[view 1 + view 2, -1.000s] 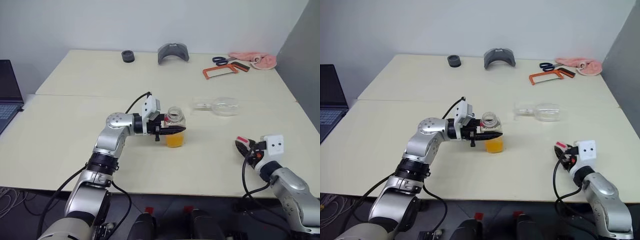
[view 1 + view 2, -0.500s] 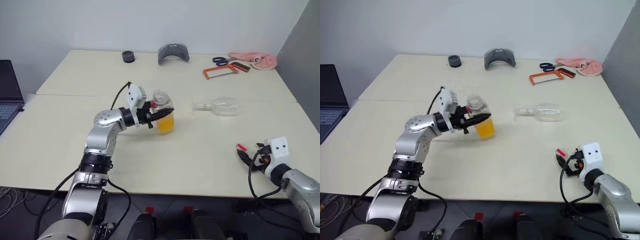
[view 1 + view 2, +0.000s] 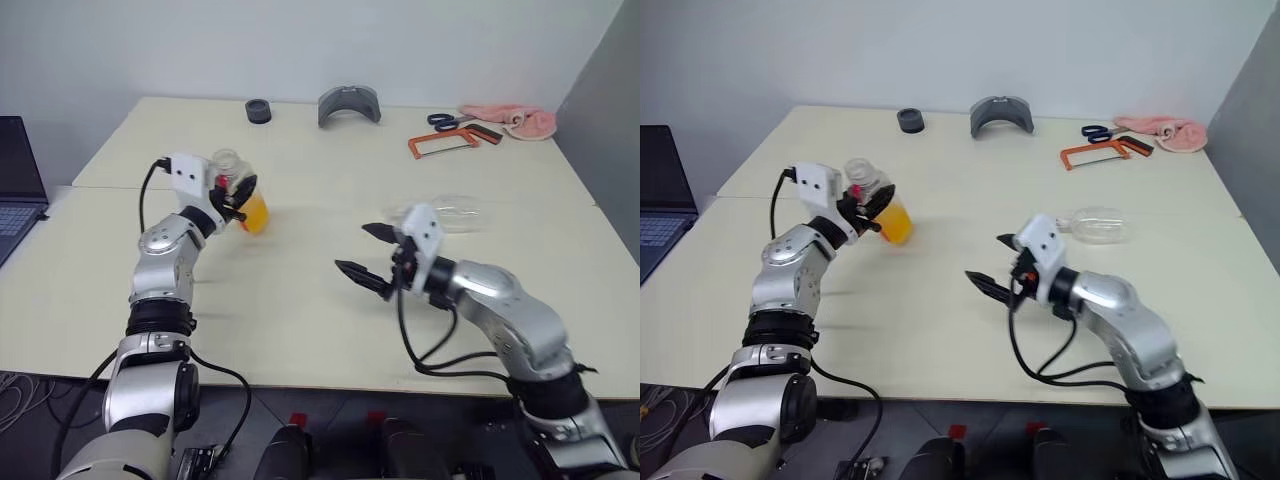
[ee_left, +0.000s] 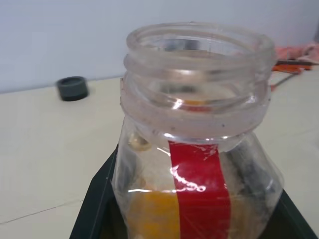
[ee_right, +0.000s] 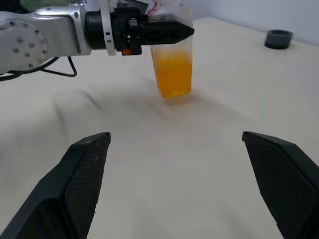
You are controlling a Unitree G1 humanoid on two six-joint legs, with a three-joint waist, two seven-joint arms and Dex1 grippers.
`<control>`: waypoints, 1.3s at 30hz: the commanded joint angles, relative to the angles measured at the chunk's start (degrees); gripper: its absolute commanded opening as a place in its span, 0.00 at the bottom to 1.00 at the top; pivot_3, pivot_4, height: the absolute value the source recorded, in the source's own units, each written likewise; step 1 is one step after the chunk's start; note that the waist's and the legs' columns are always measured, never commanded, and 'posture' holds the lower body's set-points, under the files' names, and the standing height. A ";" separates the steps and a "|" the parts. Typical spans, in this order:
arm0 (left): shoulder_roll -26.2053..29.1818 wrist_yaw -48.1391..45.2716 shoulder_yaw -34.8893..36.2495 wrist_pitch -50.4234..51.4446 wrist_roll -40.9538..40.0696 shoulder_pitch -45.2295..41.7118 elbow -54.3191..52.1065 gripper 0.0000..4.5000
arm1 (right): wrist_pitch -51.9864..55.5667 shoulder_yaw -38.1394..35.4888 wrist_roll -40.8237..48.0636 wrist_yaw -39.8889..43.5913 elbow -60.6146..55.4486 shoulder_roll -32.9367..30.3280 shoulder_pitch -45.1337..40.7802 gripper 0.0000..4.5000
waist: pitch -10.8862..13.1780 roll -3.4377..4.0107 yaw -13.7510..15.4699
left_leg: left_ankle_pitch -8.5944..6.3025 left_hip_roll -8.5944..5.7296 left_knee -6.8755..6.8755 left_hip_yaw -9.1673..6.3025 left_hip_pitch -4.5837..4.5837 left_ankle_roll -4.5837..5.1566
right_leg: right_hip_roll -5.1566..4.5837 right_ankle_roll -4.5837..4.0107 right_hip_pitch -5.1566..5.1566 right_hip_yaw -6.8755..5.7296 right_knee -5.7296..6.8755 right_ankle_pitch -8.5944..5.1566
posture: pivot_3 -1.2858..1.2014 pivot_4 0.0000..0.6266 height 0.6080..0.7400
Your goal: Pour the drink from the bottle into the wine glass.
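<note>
**Operator:** While I have both arms up over the cream table [image 3: 300, 310], I log the grip first. My left gripper [image 3: 240, 190] is clenched on the small clear plastic bottle with the red label stripe [image 3: 238, 190], holding it clear of the tabletop, cap off and mouth open. The bright orange-yellow drink [image 3: 254, 213] sits in the lower part of the bottle, so nothing has spilled.

**Observer:** And the right?

**Operator:** My right gripper [image 3: 362, 250] is spread wide and holds nothing, its fingers [image 5: 85, 164] pointing toward the bottle.

**Observer:** Where is the glass?

**Operator:** The clear stemmed wine glass [image 3: 448, 214] lies on its side on the table, well to the right of the bottle and just behind my right wrist. That is why I judge pouring cannot begin: the bowl faces sideways. I would guess the free hand is needed to stand it up first, with the bottle parked away from it.

**Observer:** Risk?

**Operator:** The glass may roll when nudged.
</note>
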 commanded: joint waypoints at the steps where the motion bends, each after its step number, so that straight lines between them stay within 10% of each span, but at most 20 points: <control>1: 1.04 2.89 1.89 -2.71 0.01 -2.72 2.04 0.38 | -1.52 2.13 -3.22 -0.93 4.42 2.84 -4.33 1.00 | 0.00 -0.01 0.15 | 0.04 -0.01 0.03 -0.02 -0.08 -0.07 | 0.00 0.01 -0.06 -0.03 -0.01 0.01 | 0.52 0.24 1.00; 11: 1.23 6.57 2.40 -5.95 1.12 -6.30 13.61 0.38 | -3.52 3.57 -7.34 -0.82 10.31 8.14 -8.99 1.00 | -0.04 -0.05 -0.16 | 0.08 -0.06 0.09 0.09 -0.59 -0.15 | 0.01 0.00 -0.89 0.02 0.53 0.03 | 0.52 0.24 1.00; 20: 1.33 4.98 1.92 -7.97 1.92 -7.83 18.07 1.00 | -2.93 2.96 -8.29 -0.78 10.34 9.59 -9.08 1.00 | -0.04 -0.06 -0.60 | 0.08 -0.08 0.13 0.12 -0.55 -0.14 | 0.05 -0.01 -0.96 0.03 0.78 0.02 | 0.52 0.24 1.00; 39: -0.21 6.75 1.35 -10.82 2.89 5.10 8.05 1.00 | -1.78 3.85 -9.89 -1.54 2.21 6.08 2.86 1.00 | -0.05 -0.07 -1.22 | 0.07 -0.01 0.12 0.10 -0.54 -0.12 | 0.04 -0.01 -0.98 0.09 0.84 0.02 | 0.52 0.24 1.00</control>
